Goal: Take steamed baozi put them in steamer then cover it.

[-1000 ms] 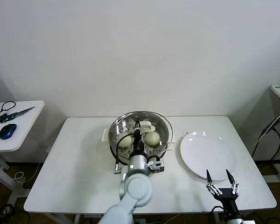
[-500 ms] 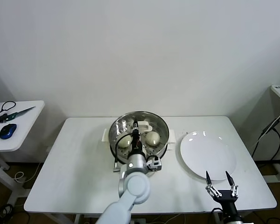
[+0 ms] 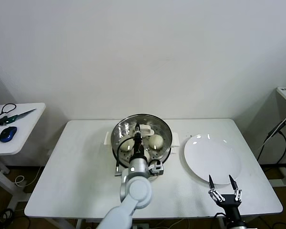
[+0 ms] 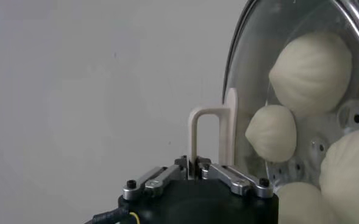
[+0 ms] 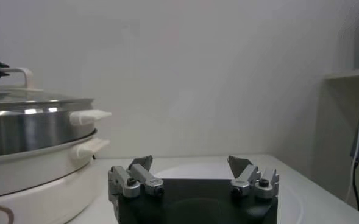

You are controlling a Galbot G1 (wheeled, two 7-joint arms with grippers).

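Standing at the middle of the white worktop, the steamer is seen with the cover seated on its rim and the steamed baozi visible through the glass on the perforated tray. The cover's white handle is clamped in the left claw, directly above the pot. A white plate lies just beside the steamer. The right claw is held open, near the worktop's front edge, gripping nothing.
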